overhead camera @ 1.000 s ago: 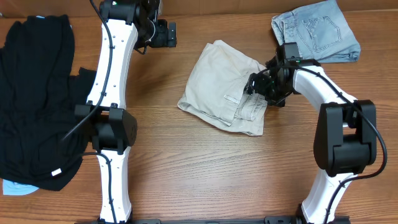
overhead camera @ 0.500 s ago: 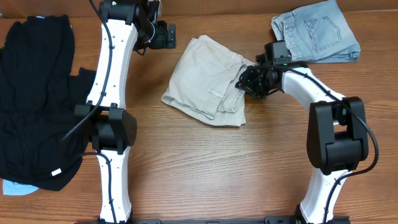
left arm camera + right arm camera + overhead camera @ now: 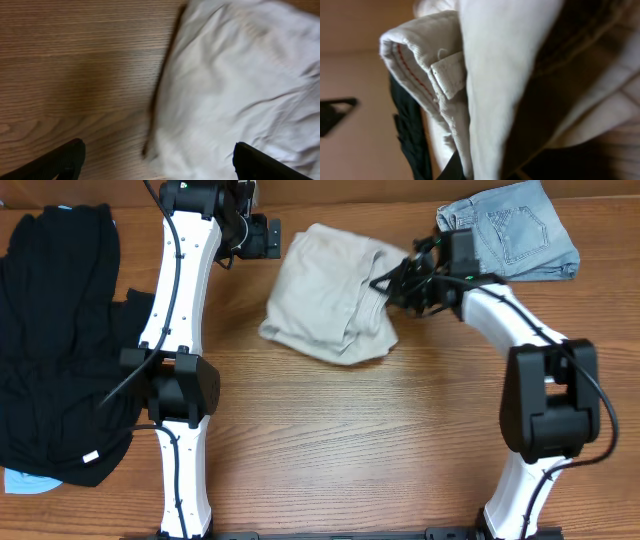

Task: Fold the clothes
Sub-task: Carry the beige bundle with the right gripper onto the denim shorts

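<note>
Dragged farther back since a second ago, the khaki shorts (image 3: 328, 292) are pinched at one edge by the right gripper (image 3: 392, 283); the left gripper (image 3: 274, 237) is held spread just beside them.

The bench (image 3: 350, 440) is brown wood, its fine grain running left to right in the overhead view. The left wrist view shows the same grain up close, with a soft darker patch of shadow across it. At the overhead's lower left corner lies a pale blue scrap (image 3: 20, 483); what it is cannot be told. A dark rail (image 3: 330, 534) runs along the bench's near edge.
</note>
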Available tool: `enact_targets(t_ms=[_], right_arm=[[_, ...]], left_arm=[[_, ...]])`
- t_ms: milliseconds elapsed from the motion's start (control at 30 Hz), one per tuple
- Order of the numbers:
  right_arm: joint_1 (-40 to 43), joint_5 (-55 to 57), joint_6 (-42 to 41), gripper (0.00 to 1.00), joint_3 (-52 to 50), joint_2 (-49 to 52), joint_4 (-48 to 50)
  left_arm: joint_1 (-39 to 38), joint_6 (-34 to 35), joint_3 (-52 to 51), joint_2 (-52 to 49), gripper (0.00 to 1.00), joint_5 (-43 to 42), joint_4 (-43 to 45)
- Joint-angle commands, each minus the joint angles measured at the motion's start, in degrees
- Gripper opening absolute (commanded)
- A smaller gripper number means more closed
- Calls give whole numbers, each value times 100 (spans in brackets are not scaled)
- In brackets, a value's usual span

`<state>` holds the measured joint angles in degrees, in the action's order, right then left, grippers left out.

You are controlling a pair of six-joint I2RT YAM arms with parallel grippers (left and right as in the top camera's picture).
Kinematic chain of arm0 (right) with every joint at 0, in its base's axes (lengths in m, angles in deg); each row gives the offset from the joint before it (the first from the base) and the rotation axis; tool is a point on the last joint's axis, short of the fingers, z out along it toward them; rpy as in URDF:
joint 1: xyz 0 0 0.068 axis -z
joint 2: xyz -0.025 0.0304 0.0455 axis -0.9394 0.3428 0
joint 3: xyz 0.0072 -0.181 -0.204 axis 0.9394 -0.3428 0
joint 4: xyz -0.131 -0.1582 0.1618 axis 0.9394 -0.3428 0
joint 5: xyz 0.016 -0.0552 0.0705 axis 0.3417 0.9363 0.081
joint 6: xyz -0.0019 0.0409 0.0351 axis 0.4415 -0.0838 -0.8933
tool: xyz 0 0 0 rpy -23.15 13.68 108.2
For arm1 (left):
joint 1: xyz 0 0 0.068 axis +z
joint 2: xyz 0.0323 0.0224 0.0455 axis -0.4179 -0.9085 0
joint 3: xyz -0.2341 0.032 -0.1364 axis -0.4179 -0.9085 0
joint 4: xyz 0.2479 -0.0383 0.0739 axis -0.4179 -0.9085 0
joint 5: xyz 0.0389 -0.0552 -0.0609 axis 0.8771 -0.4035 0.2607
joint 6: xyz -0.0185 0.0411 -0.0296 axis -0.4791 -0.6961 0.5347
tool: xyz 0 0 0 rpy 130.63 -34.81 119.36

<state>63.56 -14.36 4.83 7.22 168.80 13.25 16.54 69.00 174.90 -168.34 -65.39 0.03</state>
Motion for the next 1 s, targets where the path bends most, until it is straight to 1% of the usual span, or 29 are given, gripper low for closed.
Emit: enact_targets(t_ms=[0, 233, 567, 767, 900, 967], right_arm=[[431, -192, -363, 4, 662, -721, 245], [940, -380, -678, 4, 973, -774, 796], [1591, -402, -1292, 4, 979, -774, 2581], [1740, -732, -1961, 4, 981, -774, 3971], [1740, -868, -2280, 4, 981, -774, 4538], [1740, -918, -2347, 4, 981, -774, 4640]], left_arm=[[-22, -85, 28, 157, 96, 177, -2], [-22, -85, 28, 157, 96, 177, -4], [-22, -83, 28, 157, 96, 175, -7], [-22, -83, 28, 157, 96, 177, -7], [-22, -83, 28, 157, 96, 177, -7], [-22, -83, 28, 157, 96, 177, -7]])
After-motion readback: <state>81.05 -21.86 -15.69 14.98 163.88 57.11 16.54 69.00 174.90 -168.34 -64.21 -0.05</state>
